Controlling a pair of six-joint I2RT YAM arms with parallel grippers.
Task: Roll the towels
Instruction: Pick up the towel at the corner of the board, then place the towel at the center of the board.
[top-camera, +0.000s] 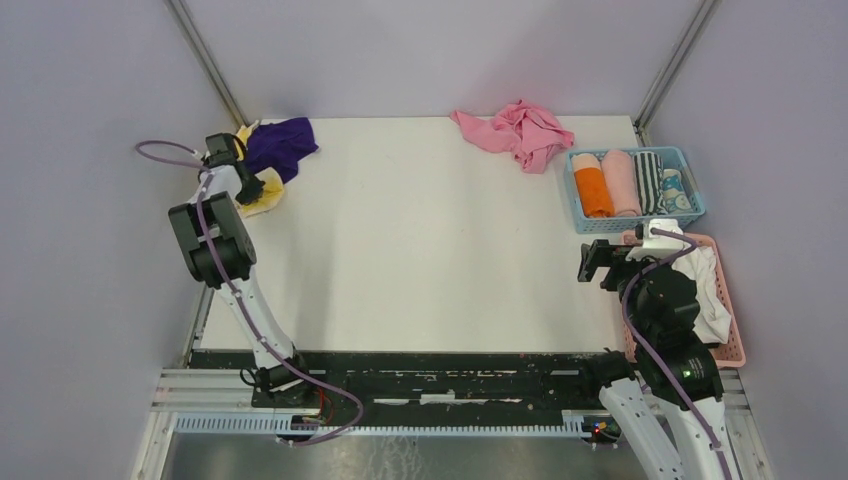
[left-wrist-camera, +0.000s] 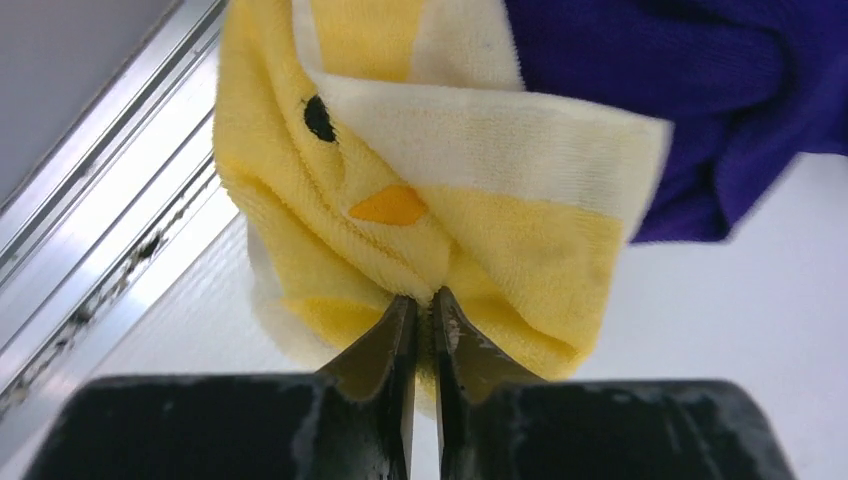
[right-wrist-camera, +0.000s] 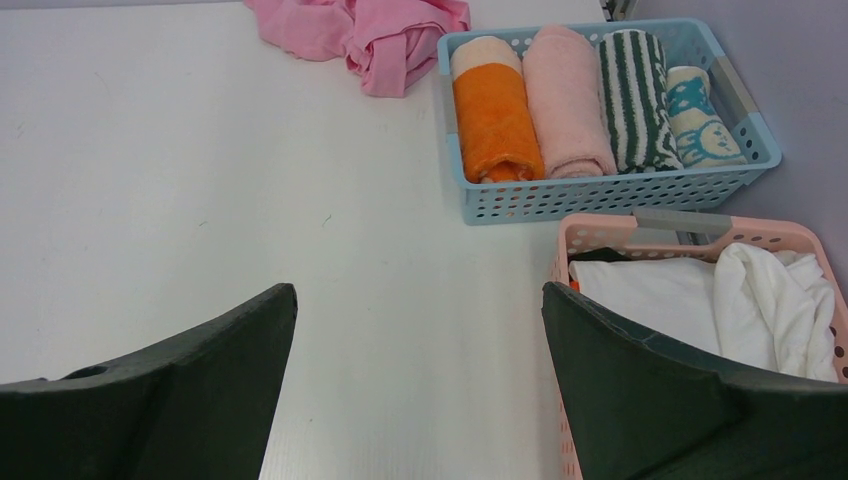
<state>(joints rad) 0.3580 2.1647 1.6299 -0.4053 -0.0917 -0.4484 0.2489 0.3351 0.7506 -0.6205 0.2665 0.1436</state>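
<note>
Left wrist view: my left gripper (left-wrist-camera: 425, 300) has its jaws nearly together, nipping a fold of the yellow towel (left-wrist-camera: 330, 230) between the tips. This towel lies crumpled at the far left corner of the table (top-camera: 420, 240), touching the purple towel (left-wrist-camera: 690, 70) that is bunched just behind it. The yellow cloth is terry with a pale band and a printed chick face.

Right wrist view: my right gripper (right-wrist-camera: 418, 295) stands spread wide with nothing in it, over bare table beside the pink basket (right-wrist-camera: 600, 230).

Handling, as I judge it: the towel is light, soft and limp, with no stiffness of its own. It will sag and drag wherever I lift it, and a pinch on a fold in mid-cloth will only carry a bundle. The pile looks grippy, so slipping is unlikely. It is not fragile. For rolling I would rather hold a corner or a hemmed edge, so the cloth can be laid flat first.

Count:
- Loose towels, three: yellow, purple, and a pink towel (top-camera: 520, 132) at the far edge.
- Rolled towels, four, side by side in the blue basket (right-wrist-camera: 600, 195): orange roll (right-wrist-camera: 495, 120), pink roll (right-wrist-camera: 565, 100), striped roll (right-wrist-camera: 635, 95), teal roll (right-wrist-camera: 700, 110).
- Baskets, two. The pink one holds white fabric (right-wrist-camera: 740, 300).
</note>
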